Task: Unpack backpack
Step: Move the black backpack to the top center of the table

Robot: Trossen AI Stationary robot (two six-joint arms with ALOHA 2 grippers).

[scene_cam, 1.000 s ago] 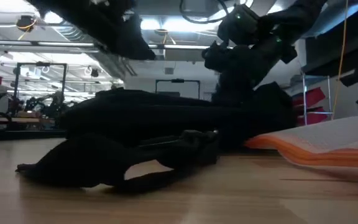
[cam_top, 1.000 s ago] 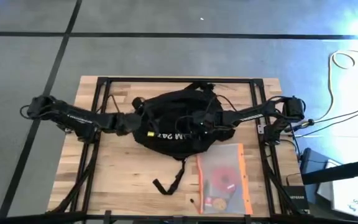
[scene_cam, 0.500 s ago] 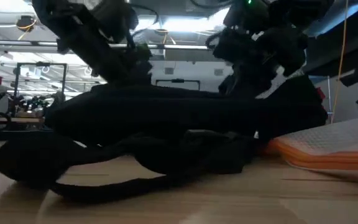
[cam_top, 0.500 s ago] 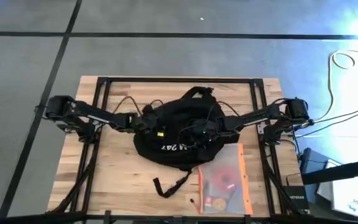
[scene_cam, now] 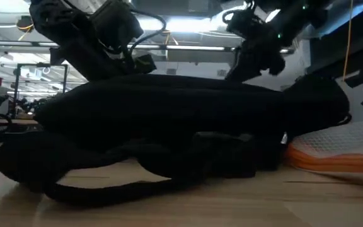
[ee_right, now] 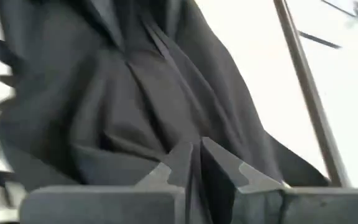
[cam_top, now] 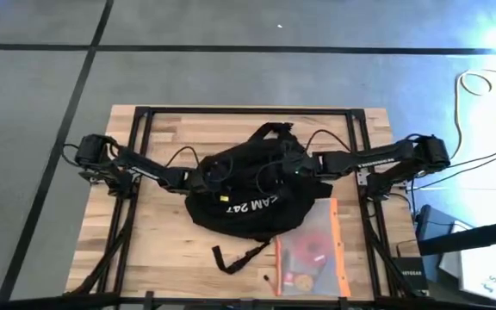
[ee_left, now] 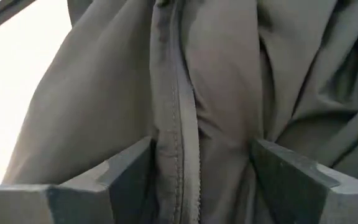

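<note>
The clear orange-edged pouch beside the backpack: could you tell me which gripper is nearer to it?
Right. The right gripper is on the backpack just behind the pouch; the left gripper is on the backpack's far side from it.

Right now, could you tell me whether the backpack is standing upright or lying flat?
Lying flat: the backpack sprawls low across the table, lettering facing up.

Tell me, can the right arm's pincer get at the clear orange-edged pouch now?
Probably not right away: the right pincer looks shut on the backpack fabric. The pouch itself lies uncovered beside the backpack.
</note>
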